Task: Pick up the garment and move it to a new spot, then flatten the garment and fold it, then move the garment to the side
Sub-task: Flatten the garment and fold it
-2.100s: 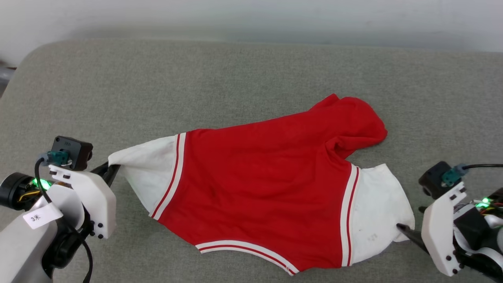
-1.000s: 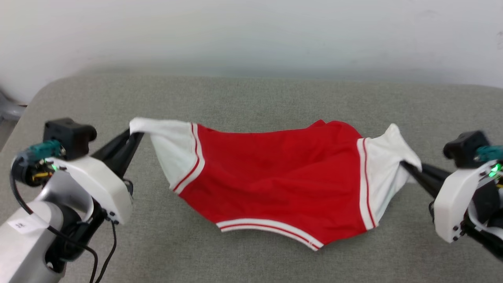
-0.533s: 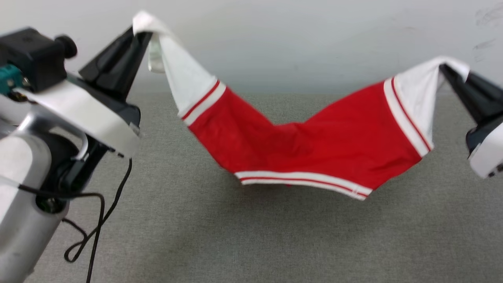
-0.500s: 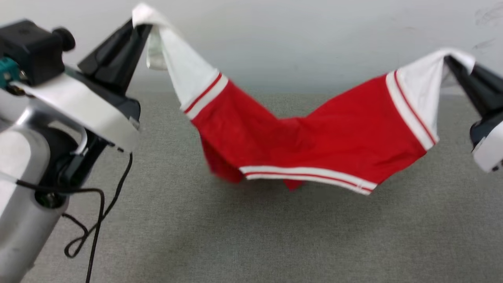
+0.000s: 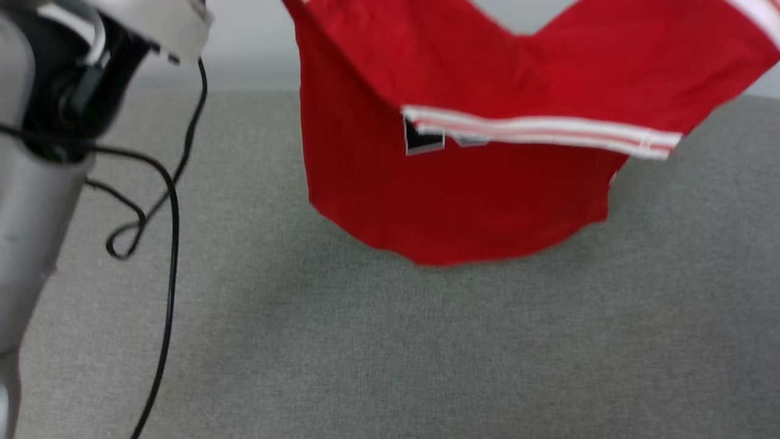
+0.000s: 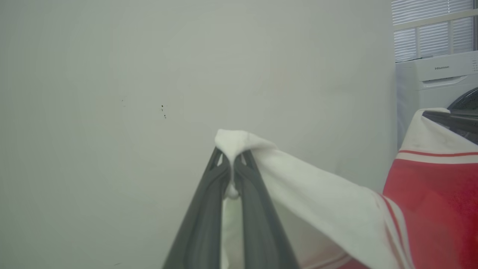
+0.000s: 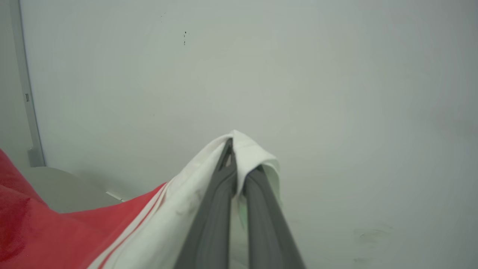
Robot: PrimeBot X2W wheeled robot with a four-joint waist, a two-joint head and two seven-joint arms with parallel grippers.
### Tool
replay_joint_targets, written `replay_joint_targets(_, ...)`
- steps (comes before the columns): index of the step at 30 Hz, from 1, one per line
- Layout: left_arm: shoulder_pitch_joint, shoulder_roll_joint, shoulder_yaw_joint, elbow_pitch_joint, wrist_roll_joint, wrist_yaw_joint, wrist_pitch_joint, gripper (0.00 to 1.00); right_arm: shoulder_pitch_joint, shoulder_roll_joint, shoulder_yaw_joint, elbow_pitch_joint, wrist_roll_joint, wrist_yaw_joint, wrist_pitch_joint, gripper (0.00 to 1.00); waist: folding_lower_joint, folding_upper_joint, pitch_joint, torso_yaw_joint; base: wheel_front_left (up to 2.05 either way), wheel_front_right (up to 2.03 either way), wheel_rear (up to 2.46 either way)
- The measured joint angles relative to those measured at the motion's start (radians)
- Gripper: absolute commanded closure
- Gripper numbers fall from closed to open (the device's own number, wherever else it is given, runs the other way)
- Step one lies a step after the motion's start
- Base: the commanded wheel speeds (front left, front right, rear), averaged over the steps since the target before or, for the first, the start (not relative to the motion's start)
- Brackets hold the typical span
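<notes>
The garment [image 5: 463, 201], a red jersey, hangs in the air above the grey table, its lower hem just over the surface. A red-and-white striped trim [image 5: 542, 131] runs across it, with a bit of black lettering [image 5: 423, 140] beneath. In the left wrist view my left gripper [image 6: 232, 157] is shut on the tip of one white sleeve [image 6: 317, 201]. My right gripper [image 7: 239, 160] is shut on the other white sleeve [image 7: 179, 216], and the red body [image 7: 37, 231] falls away to its left. The right gripper's dark fingers [image 6: 453, 120] also show at the left wrist view's right edge.
The grey padded table [image 5: 426, 353] spreads below the garment. My left arm's pale forearm [image 5: 24, 201] and its looping black cable [image 5: 170, 213] stand at the left. A plain white wall is behind, and a white washing machine [image 6: 433, 82] stands off to the side.
Both grippers have carried the sleeves higher, out of the top of the head view. The jersey's body has dropped open and now hangs free over the table.
</notes>
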Motion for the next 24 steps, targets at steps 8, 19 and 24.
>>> replay_joint_targets(8,-0.275,-0.042,0.007,0.191,0.066,-0.031,-0.028,1.00,-0.303,0.043,0.026,0.161,-0.089,0.000,-0.062,1.00,0.0001,0.0000,0.161,0.004,0.00,0.00,0.00)
replay_joint_targets(19,-0.525,-0.072,0.036,0.470,0.098,-0.071,-0.146,1.00,-0.651,0.086,0.090,0.432,-0.178,0.000,-0.178,1.00,0.0002,-0.0001,0.361,0.001,0.00,0.00,0.00)
replay_joint_targets(24,-0.539,-0.077,0.028,0.551,0.102,-0.090,-0.202,1.00,-0.702,0.107,0.120,0.542,-0.183,0.000,-0.245,1.00,0.0002,-0.0001,0.411,0.004,0.00,0.00,0.00)
